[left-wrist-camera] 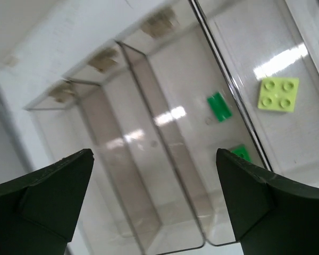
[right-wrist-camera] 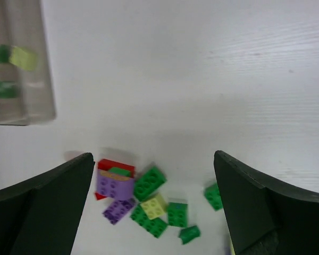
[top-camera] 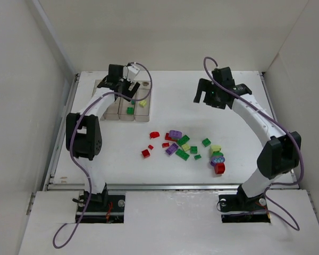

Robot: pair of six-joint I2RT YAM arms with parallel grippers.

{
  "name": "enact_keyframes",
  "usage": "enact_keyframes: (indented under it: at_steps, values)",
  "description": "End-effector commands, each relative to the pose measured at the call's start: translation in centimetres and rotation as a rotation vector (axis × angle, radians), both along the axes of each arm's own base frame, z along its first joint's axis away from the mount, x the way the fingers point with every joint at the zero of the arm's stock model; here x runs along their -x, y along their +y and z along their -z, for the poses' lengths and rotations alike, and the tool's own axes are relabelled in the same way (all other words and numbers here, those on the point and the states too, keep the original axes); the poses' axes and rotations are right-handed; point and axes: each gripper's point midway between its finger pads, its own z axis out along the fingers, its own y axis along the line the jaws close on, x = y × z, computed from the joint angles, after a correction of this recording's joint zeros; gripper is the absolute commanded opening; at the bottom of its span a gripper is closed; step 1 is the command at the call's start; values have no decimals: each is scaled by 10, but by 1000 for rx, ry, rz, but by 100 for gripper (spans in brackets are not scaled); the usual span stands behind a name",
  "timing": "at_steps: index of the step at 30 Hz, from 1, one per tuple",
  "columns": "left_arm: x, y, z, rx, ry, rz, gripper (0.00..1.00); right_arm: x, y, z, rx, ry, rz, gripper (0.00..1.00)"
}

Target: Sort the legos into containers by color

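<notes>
Nearest the lens in the left wrist view, two dark fingers (left-wrist-camera: 53, 191) frame the containers (left-wrist-camera: 143, 79), which sit at the far left of the table (top-camera: 175, 95). Two green bricks (left-wrist-camera: 219, 106) lie in the third bin from the left and one pale yellow brick (left-wrist-camera: 279, 94) in the rightmost; the two left bins look empty. Most of the legos (top-camera: 183, 144) lie loose in a cluster at the middle of the table, well apart from the bins, with a few red ones (top-camera: 145, 153) on its left fringe

Trouble could start in that cluster: green, purple and yellow pieces touch one another, so a grasp there may pinch two colours at once or knock neighbours aside. At its near right end a small stack (top-camera: 218, 161) appears to join yellow, green, purple and red; carried as one, it would land mixed in a single bin. The bins are narrow and share thin walls, so a brick let go off-centre could drop into the wrong one, and a finger lowered onto a wall might shove the whole row

As for the pincers, the left gripper (top-camera: 128, 85) hangs over the bins with its jaws spread wide, nothing between them and nothing visibly touched. Over at the far right, the right gripper (top-camera: 204, 96) hovers beyond the cluster, jaws likewise wide apart and empty
</notes>
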Motion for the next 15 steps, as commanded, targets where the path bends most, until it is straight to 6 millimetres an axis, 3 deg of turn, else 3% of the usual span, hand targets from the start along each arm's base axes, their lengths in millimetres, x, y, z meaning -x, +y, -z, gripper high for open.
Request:
enact_keyframes:
  at_steps: [1, 2, 3, 5, 6, 8, 10, 12, 13, 15]
  values:
    - [-20, 0, -171, -13, -454, -8, 100, 33, -46, 42, 252, 150, 7, 100]
    - [-21, 9, -192, -19, -521, -66, 100, 38, -53, 55, 288, 182, -20, 100]
    - [-26, 13, -225, 19, -643, -115, 100, 44, -51, 64, 292, 207, -59, 100]
    - [-24, 21, -252, 126, -734, -237, 100, 62, -51, 96, 321, 296, -161, 98]
    - [-24, 15, -270, 162, -767, -211, 100, 68, -48, 106, 310, 327, -195, 96]
    - [-18, -12, -256, 191, -665, -96, 100, 80, -48, 133, 318, 408, -247, 88]
    - [-11, -26, -245, 211, -613, -45, 99, 87, -45, 147, 332, 457, -284, 81]
    - [0, -42, -235, 222, -573, 5, 99, 91, -42, 152, 351, 475, -320, 77]
    - [2, -50, -220, 218, -541, 19, 97, 92, -39, 152, 353, 474, -331, 75]
    - [8, -53, -211, 209, -519, 19, 97, 97, -36, 154, 377, 475, -357, 75]
